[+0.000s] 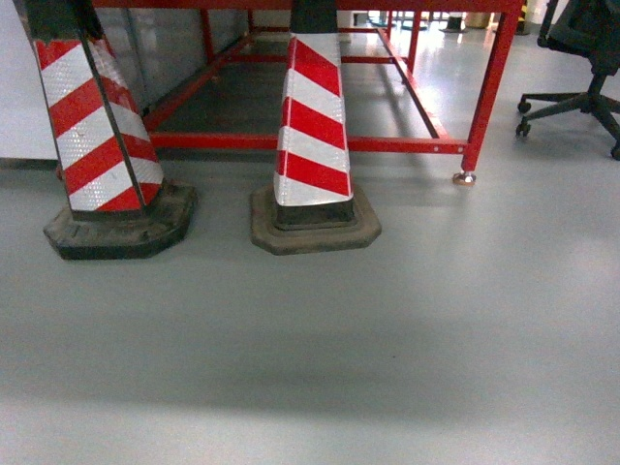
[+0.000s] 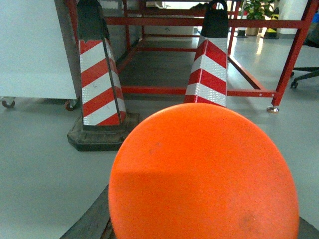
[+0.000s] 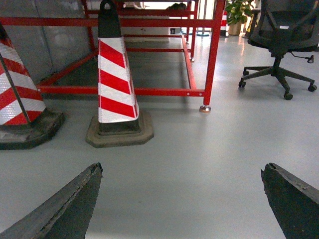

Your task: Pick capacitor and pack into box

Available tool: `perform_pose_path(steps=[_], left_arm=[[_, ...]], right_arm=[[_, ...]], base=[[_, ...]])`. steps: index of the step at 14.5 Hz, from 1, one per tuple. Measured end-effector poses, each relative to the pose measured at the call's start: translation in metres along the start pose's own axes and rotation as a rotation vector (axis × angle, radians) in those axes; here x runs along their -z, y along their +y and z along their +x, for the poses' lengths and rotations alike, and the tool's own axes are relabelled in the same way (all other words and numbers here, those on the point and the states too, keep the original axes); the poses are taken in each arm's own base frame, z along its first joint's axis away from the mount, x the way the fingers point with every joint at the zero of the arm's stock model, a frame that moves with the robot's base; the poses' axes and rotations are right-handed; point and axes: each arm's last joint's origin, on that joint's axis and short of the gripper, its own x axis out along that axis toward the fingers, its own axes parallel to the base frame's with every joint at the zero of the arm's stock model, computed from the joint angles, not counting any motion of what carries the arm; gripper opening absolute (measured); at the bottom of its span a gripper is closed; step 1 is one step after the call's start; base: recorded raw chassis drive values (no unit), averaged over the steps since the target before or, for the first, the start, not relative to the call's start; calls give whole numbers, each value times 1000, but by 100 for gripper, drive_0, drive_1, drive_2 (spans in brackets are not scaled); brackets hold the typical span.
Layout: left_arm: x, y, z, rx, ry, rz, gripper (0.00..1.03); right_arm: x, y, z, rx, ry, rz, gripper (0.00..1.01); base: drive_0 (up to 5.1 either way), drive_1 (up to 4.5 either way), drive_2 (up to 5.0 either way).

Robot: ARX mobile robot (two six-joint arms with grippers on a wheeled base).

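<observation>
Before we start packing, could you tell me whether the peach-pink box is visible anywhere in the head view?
No, the head view shows only two striped cones, a red frame, an office chair and bare floor.

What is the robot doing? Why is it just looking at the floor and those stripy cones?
The left gripper is holding the orange disc right now. The robot faces two red-and-white cones, one to the left and one in the middle, standing on the grey floor before a red metal frame. The right gripper is open and empty. An orange disc blocks the left wrist camera. No box is in sight.
</observation>
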Motion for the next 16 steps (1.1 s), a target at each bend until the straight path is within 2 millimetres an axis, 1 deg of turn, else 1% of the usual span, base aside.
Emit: perform_pose_path(steps=[12, 16], left_arm=[[0, 0, 0, 2, -3, 0, 44], [0, 0, 0, 2, -1, 0, 44]], right_arm=[[0, 0, 0, 2, -4, 0, 98], [0, 0, 0, 3, -3, 0, 98]], base=[[-516, 229, 229], [-10, 396, -416]])
